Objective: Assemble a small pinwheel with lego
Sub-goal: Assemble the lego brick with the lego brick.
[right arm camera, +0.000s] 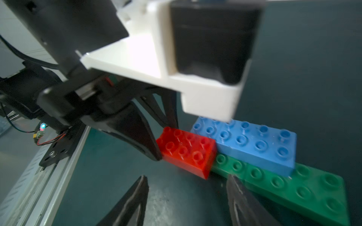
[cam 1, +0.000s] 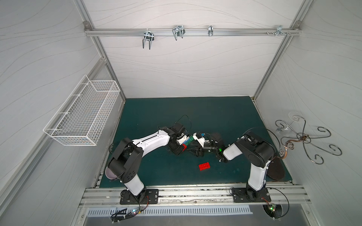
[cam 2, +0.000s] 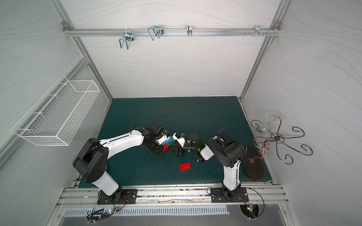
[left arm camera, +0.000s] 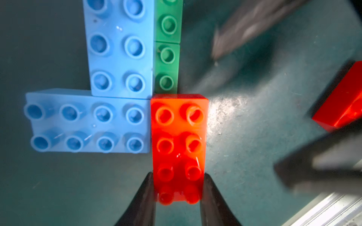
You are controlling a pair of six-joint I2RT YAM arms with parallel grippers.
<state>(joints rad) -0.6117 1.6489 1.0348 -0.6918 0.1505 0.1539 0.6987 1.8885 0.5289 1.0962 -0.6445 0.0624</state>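
We see blue bricks, green bricks and a joined red brick; at five o'clock, a loose red brick on a teal mat.

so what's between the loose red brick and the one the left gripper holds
Only bare mat, in the left wrist view; fingers of the open right gripper flank it.

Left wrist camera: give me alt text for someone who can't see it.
The left gripper clamps one end of a red brick that meets two blue bricks and green bricks in a partly built pinwheel against a dark green mat. A second red brick lies apart near the frame edge.
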